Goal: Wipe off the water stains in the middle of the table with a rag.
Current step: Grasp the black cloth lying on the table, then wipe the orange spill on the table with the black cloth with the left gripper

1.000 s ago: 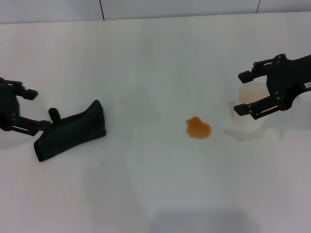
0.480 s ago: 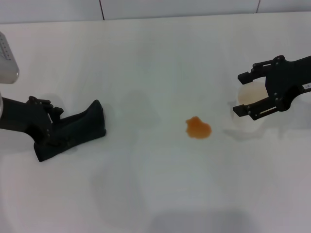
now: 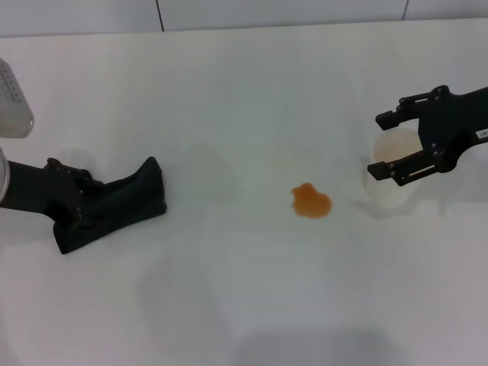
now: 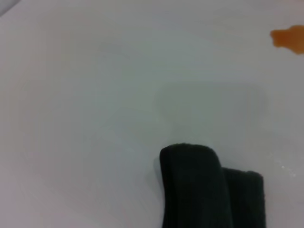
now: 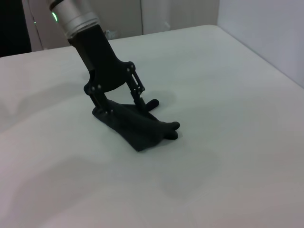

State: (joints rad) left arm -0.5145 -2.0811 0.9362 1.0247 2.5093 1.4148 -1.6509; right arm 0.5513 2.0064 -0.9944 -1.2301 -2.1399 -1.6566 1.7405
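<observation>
Here the left pincer (image 3: 76,202) straddles the rag (image 3: 122,203), fingers spread for a grip, to carry it to the stain (image 3: 311,201).

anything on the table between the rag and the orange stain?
Nothing: in the head view the table is bare white between the rag, where the left gripper sits, and the water stains. The left wrist view shows the same.

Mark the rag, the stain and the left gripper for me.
rag (image 3: 126,200): head view, middle of the dark cloth bundle.
water stains (image 3: 311,201): head view, centre of the orange-brown blot.
left gripper (image 5: 124,102): right wrist view, between its fingers, down on the rag.
</observation>
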